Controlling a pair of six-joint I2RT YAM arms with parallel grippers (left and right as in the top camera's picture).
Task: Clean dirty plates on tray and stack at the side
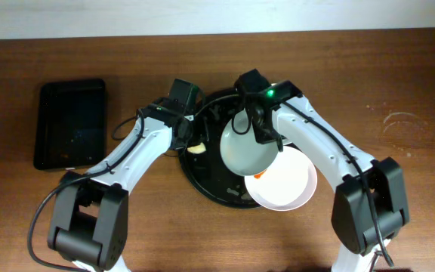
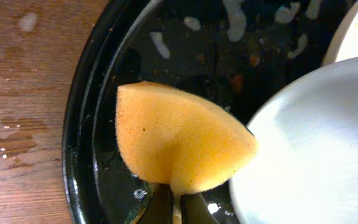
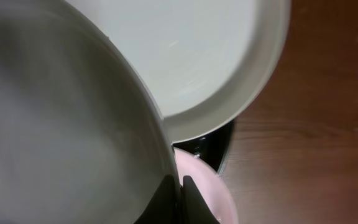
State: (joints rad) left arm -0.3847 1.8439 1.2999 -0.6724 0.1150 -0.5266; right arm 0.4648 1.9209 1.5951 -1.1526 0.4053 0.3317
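Mid-desk over the tray (image 1: 202,180), our right gripper (image 1: 254,121) clamps a tilted plate (image 1: 245,151) by its right rim, and our left gripper (image 1: 192,142), pinching the sponge (image 2: 179,143), sits just beside it toward the left edge.

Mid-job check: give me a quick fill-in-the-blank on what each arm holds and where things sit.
The left gripper is shut on a yellow ____. The right gripper clamps the rim of a tilted white ____. The lower plate, with an orange smear, overhangs the rim of the round tray, whose colour is ____. The rectangular tray lies beside the ____ arm.
Missing words: sponge; plate; black; left.
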